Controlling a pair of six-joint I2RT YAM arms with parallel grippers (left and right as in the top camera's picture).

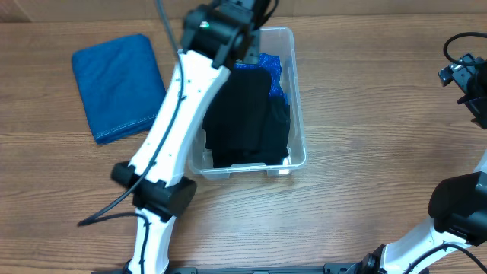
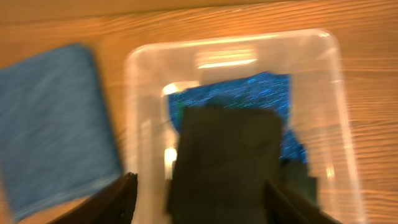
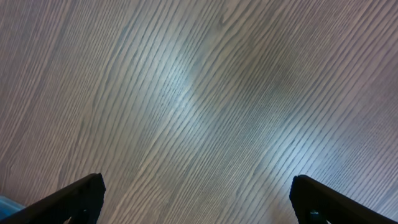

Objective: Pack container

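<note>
We see the wooden table (image 1: 365, 114) with the container (image 1: 300, 114) standing near its middle, a little toward the far edge. Inside it a black cloth (image 1: 247, 122) covers most of the floor, and a bright blue cloth (image 1: 272, 68) shows beyond it at the far end. A folded blue cloth (image 1: 118, 87) lies on the table, left of the container and apart from it. The left wrist and overhead views show us the left gripper (image 2: 202, 199), spread wide above the black cloth and grasping nothing. The right wrist and overhead views show the right gripper (image 3: 196, 199), likewise spread over bare wood.
</note>
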